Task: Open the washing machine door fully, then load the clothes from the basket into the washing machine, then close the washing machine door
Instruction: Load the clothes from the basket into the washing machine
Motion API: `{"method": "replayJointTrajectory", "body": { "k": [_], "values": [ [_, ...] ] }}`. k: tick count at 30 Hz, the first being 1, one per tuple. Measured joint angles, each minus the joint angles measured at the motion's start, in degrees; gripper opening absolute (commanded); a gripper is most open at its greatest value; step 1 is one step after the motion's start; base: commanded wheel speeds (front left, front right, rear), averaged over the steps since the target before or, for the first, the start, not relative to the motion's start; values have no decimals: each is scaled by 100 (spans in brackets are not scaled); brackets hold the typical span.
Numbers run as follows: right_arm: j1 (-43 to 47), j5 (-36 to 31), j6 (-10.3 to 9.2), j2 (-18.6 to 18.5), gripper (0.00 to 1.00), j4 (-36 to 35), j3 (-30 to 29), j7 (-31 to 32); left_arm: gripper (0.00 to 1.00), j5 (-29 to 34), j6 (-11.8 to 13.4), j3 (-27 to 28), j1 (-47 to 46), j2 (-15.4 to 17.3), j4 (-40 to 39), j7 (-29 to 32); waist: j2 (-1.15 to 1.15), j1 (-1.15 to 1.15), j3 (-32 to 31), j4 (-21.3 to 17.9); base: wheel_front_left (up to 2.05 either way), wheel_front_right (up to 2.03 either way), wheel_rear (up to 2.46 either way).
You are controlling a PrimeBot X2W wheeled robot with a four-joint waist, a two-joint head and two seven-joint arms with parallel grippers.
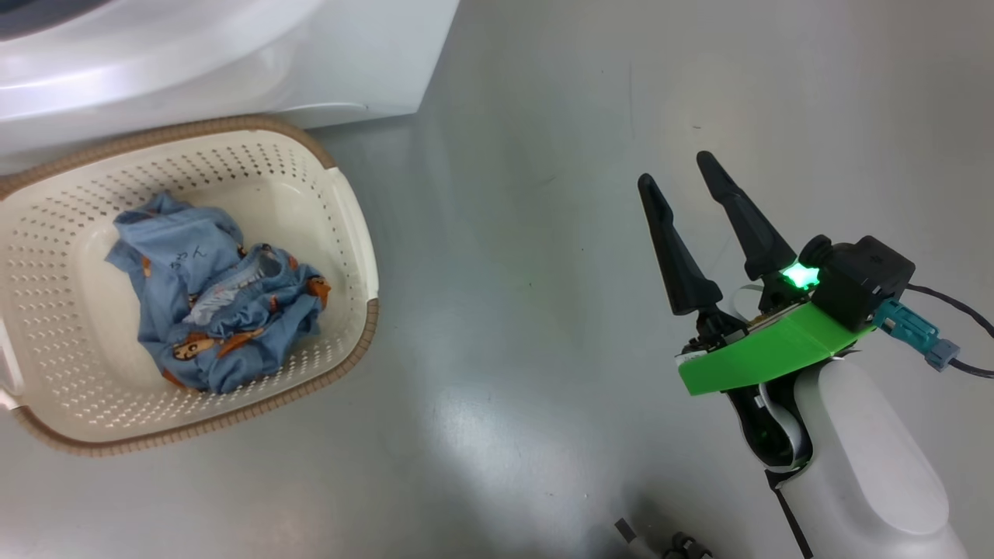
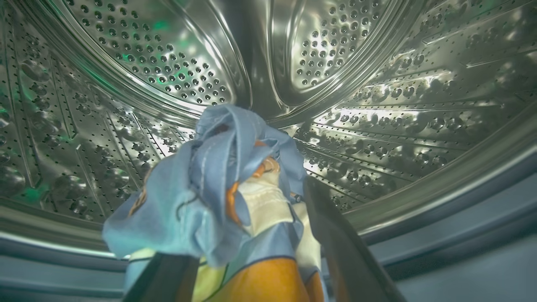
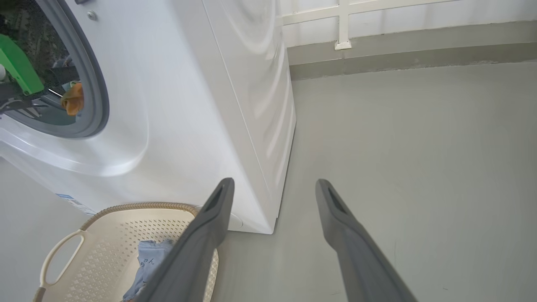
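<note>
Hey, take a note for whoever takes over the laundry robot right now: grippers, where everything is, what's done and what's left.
Left gripper: open inside the drum, a blue garment bunched between its fingers.
Right gripper: open, empty, above the floor beside the basket.
Done: washing machine open, one garment brought inside.
Left: blue clothes in the basket to load, then close the door.

Dark long-fingered right gripper (image 3: 275, 184), fingers spread wide, hangs above glossy grey floor (image 3: 419, 167) beside big white front-loading washing machine (image 3: 188, 105); cream perforated plastic basket (image 3: 100, 251), brown woven rim, holds crumpled light blue garment (image 3: 147, 262).
</note>
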Motion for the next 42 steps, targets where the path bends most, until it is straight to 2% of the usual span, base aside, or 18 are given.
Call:
{"method": "replayJointTrajectory", "body": {
  "k": [15,29,34,42],
  "values": [
    [1,-1,0,-36,100,0,-87,0,100,-834,0,-546,257,-114,0,269,0,0,-130,245,0,0,0],
    [14,-1,0,-145,100,42,-123,0,100,-1378,0,-865,726,-137,-285,45,0,0,-384,426,0,0,0],
    [107,-1,0,-192,100,63,-177,0,100,-1447,0,-776,1154,-204,-631,-38,0,0,-567,482,0,0,0],
    [348,-1,0,-271,100,111,-232,0,100,-1104,118,74,2404,-241,-2058,-42,0,0,-940,575,0,0,0]
  ]
}}
